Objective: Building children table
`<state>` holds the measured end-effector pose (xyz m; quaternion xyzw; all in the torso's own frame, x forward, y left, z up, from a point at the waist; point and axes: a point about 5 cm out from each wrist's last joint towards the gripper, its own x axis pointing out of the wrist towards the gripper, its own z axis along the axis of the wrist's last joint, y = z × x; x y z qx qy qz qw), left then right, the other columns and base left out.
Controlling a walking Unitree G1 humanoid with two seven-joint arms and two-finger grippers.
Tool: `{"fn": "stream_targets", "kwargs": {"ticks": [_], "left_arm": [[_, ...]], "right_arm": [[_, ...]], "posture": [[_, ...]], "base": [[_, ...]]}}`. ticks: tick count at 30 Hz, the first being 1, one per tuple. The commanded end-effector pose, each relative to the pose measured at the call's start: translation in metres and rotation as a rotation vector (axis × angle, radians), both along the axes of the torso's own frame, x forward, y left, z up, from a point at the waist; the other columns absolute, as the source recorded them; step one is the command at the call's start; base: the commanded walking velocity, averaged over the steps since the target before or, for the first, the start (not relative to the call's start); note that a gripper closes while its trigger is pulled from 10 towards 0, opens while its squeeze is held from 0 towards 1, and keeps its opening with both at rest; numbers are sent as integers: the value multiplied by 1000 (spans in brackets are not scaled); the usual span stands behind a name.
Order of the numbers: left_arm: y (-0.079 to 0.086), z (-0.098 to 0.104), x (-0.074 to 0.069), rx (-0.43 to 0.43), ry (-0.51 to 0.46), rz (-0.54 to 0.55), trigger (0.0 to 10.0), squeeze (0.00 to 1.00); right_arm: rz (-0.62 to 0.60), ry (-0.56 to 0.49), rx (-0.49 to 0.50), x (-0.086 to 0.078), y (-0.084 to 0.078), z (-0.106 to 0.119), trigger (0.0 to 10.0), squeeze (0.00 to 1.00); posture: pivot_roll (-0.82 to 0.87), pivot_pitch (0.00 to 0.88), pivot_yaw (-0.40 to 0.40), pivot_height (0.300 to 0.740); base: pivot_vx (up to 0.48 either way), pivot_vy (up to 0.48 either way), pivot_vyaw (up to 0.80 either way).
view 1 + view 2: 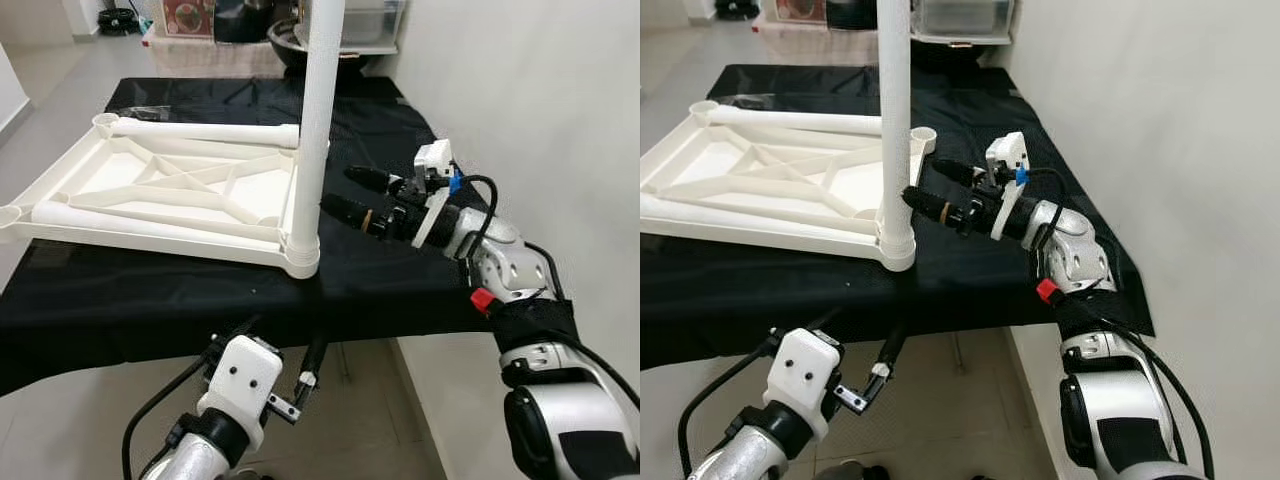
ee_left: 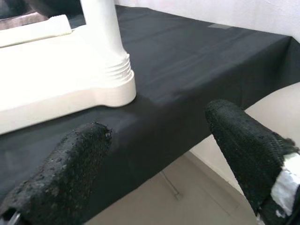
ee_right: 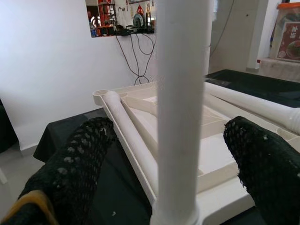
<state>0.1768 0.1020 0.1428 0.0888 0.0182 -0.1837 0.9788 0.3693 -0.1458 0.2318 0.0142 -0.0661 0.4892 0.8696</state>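
Observation:
A white plastic table top (image 1: 150, 182) lies upside down on the black-clothed table (image 1: 400, 275). One white leg (image 1: 318, 120) stands upright in its near right corner socket (image 1: 300, 255). Two more legs lie on the frame, one along the far edge (image 1: 200, 130) and one along the near edge (image 1: 150, 222). My right gripper (image 1: 338, 188) is open just to the right of the upright leg, level with its lower half; in the right wrist view the leg (image 3: 180, 93) stands between the fingers (image 3: 89, 154), untouched. My left gripper (image 1: 285, 332) hangs open just in front of the table's front edge, holding nothing.
A white wall (image 1: 540, 100) runs close along the right side of the table. Boxes and a dark bowl (image 1: 290, 45) crowd the space behind the table. Tiled floor (image 1: 370, 420) shows below the front edge, where the black cloth hangs down.

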Motion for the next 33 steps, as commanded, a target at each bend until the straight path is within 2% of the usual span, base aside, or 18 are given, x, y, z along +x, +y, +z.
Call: {"fn": "stream_targets", "kwargs": {"ticks": [1,2,4,5,7,8,9,11,13,14,16,18,19,20,24,27,29,33], "left_arm": [[1,-2,-1,-5,2,14,10000,0],[1,-2,-1,-5,2,14,10000,0],[2,-3,-1,-8,5,30,10000,0],[2,-3,-1,-8,5,30,10000,0],[5,-4,0,-13,6,46,10000,0],[5,-4,0,-13,6,46,10000,0],[5,-4,0,-15,6,50,10000,0],[5,-4,0,-15,6,50,10000,0],[6,-4,1,-18,7,52,10000,0],[6,-4,1,-18,7,52,10000,0],[6,-5,3,-21,5,48,10000,0],[6,-5,3,-21,5,48,10000,0],[5,-5,3,-21,3,47,10000,0],[5,-5,3,-21,3,47,10000,0],[6,-6,4,-27,8,52,10000,0],[6,-6,4,-30,10,53,10000,0],[6,-6,5,-31,9,55,10000,0],[6,-7,5,-32,9,58,10000,0]], "right_arm": [[-16,16,-11,1,-2,-5,10000,0],[-16,16,-11,1,-2,-5,10000,0],[-156,58,-91,8,-13,-20,10000,0],[-156,58,-91,8,-13,-20,10000,0],[-445,116,-201,18,-39,-39,10000,0],[-445,116,-201,18,-39,-39,10000,0],[-578,128,-260,19,-55,-47,10000,0],[-578,128,-260,19,-55,-47,10000,0],[-820,138,-278,10,-88,-65,10000,0],[-820,138,-278,10,-88,-65,10000,0],[-989,175,-221,-4,-108,-82,10000,0],[-989,175,-221,-4,-108,-82,10000,0],[-997,190,-154,-10,-106,-89,10000,0],[-997,190,-154,-10,-106,-89,10000,0],[-936,201,-105,-5,-88,-92,10000,0],[-940,184,-77,-1,-84,-88,10000,0],[-878,171,2,4,-74,-77,10000,0],[-797,143,54,6,-63,-66,10000,0]], "posture": [[147,64,-53,740],[147,64,-53,740],[155,72,-62,740],[155,72,-62,740],[152,76,-58,740],[152,76,-58,740],[146,81,-56,740],[146,81,-56,740],[140,83,-52,740],[140,83,-52,740],[133,88,-44,740],[133,88,-44,740],[137,86,-45,740],[137,86,-45,740],[136,85,-46,740],[136,85,-48,740],[138,86,-52,740],[137,86,-52,740]], "base": [[0,0,0],[0,0,0],[0,0,0],[0,0,0],[0,0,0],[0,0,0],[0,0,0],[0,0,0],[0,0,0],[0,0,0],[0,0,0],[0,0,0],[0,0,0],[0,0,0],[0,0,0],[0,0,0],[0,0,0],[0,0,0]]}}
